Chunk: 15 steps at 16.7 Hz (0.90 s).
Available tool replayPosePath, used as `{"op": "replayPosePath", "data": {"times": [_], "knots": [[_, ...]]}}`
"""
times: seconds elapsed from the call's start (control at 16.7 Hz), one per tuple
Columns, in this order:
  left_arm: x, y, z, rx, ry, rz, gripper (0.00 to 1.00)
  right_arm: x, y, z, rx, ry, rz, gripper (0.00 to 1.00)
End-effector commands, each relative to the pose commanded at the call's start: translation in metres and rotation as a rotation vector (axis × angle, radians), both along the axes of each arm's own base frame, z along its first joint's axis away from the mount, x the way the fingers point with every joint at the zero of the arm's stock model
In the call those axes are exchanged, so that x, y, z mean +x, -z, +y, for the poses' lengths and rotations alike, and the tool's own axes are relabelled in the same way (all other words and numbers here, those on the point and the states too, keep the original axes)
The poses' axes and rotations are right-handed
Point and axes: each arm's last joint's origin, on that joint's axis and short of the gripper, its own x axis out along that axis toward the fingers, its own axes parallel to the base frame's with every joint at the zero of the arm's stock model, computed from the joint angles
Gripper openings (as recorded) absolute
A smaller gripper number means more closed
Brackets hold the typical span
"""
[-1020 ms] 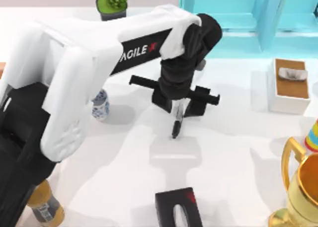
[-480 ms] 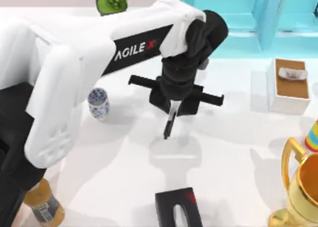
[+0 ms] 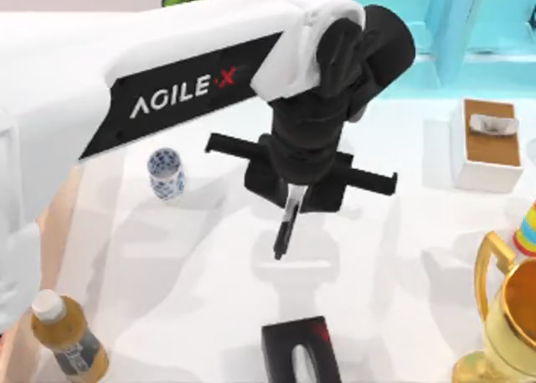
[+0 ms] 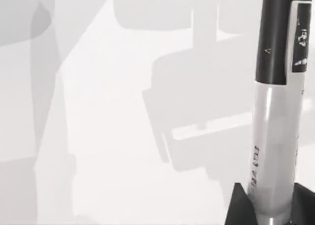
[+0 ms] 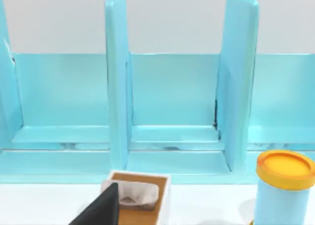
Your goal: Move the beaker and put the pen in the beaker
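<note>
My left tool (image 3: 289, 200), above mid-worktop (image 3: 201, 274), is closed on the pen (image 3: 285, 228), which hangs nearly upright, clear of the white surface. The beaker (image 3: 166, 173) stands well apart to the left. A turquoise shelf unit (image 5: 172, 112) backs the worktop. My right tool (image 3: 301, 358) is parked at the near edge; I cannot tell its opening.

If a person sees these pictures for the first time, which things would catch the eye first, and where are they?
First comes the big white left arm crossing the top view from the left, its left gripper shut on the pen, which hangs upright above the middle of the table. Next, the small blue-patterned beaker standing alone to the left of it. Then the gold trophy at the table's near right corner.
</note>
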Motion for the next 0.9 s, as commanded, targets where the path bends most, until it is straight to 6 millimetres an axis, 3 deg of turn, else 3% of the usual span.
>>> {"op": "replayPosePath", "data": {"times": [0.48, 0.9], "knots": [[0.001, 0.001, 0.002, -0.025, 0.012, -0.037, 0.0, 0.0, 0.0, 0.0, 0.0, 0.0, 0.0, 1.0], [0.015, 0.025, 0.015, -0.193, 0.064, -0.303, 0.0, 0.0, 0.0, 0.0, 0.0, 0.0, 0.0, 1.0]]}}
